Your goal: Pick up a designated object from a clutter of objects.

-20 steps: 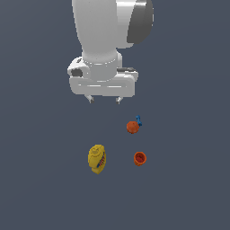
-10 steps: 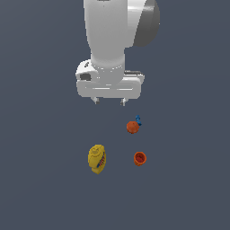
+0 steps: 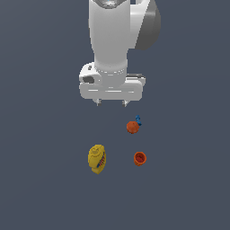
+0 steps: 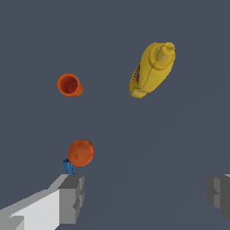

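The designated object, a tiny bright blue piece (image 3: 138,119) (image 4: 68,166), lies right beside the orange-red ball (image 3: 132,127) (image 4: 81,152); in the wrist view the ball hides part of it. The clutter also holds a small orange-red cup (image 3: 139,158) (image 4: 69,85) and a yellow bottle (image 3: 97,158) (image 4: 152,70) lying on its side. My gripper (image 3: 111,103) (image 4: 146,195) hangs open above the floor with nothing between its fingers. It sits above and toward the exterior view's left of the blue piece, and one grey fingertip (image 4: 72,197) shows close to that piece in the wrist view.
All items rest on a flat dark grey floor (image 3: 188,179). The arm's white body (image 3: 117,40) fills the upper middle of the exterior view.
The arm has shifted toward the exterior view's right and lower, bringing the open gripper closer to the ball and the blue piece. The objects have not moved.
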{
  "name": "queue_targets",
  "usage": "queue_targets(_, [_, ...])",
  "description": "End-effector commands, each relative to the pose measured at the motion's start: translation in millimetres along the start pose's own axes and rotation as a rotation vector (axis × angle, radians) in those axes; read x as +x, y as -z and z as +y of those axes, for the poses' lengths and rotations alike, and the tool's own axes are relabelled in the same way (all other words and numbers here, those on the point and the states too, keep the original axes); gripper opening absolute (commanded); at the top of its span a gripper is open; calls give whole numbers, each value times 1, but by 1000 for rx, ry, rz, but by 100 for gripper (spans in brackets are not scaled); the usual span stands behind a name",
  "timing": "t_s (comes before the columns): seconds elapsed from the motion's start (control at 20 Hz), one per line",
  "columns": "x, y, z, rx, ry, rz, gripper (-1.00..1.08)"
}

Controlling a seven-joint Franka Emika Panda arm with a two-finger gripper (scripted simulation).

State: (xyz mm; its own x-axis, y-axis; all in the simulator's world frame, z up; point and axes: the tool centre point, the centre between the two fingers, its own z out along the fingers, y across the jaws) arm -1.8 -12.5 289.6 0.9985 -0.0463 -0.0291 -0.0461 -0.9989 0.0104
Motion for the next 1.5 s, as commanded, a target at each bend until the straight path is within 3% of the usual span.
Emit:
queue_targets(0.0, [-1, -8, -6, -3, 2, 1, 100])
queue_targets(0.6, [-18, -87, -59, -19, 17, 12, 100])
queue_targets(1.1, [-65, -169, -118, -14, 44, 25, 100])
queue_targets(1.45, [-99, -206, -144, -2, 59, 29, 100])
